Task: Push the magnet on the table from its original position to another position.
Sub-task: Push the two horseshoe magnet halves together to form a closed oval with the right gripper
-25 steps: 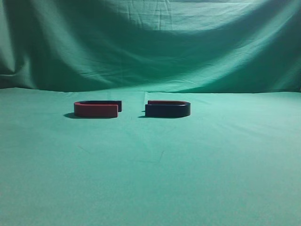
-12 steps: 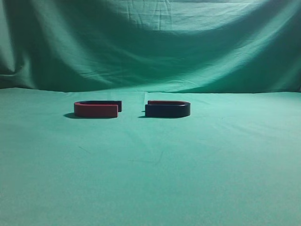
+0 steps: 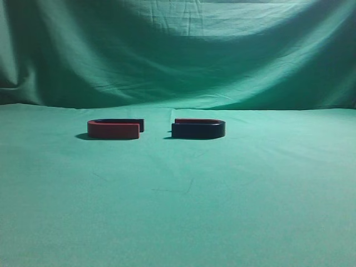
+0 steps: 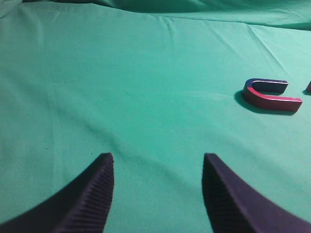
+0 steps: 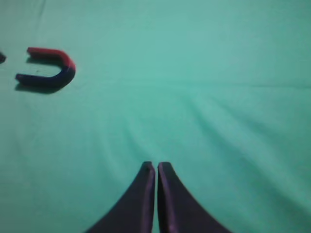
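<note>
Only the right pincer moved since earlier, left pincer (image 4: 158,194) wide open, empty, right pincer (image 5: 156,167) closed, empty, both above cloth.

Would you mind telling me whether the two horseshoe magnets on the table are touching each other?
Apart. The exterior view shows a strip of green cloth between the open ends of the left magnet and the right magnet, which face each other.

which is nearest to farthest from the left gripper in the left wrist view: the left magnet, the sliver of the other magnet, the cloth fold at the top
1. The left magnet, up and to the right of the open left gripper.
2. The other magnet's sliver, just past it at the right edge.
3. The cloth fold, along the top, beyond the bare green cloth.
</note>
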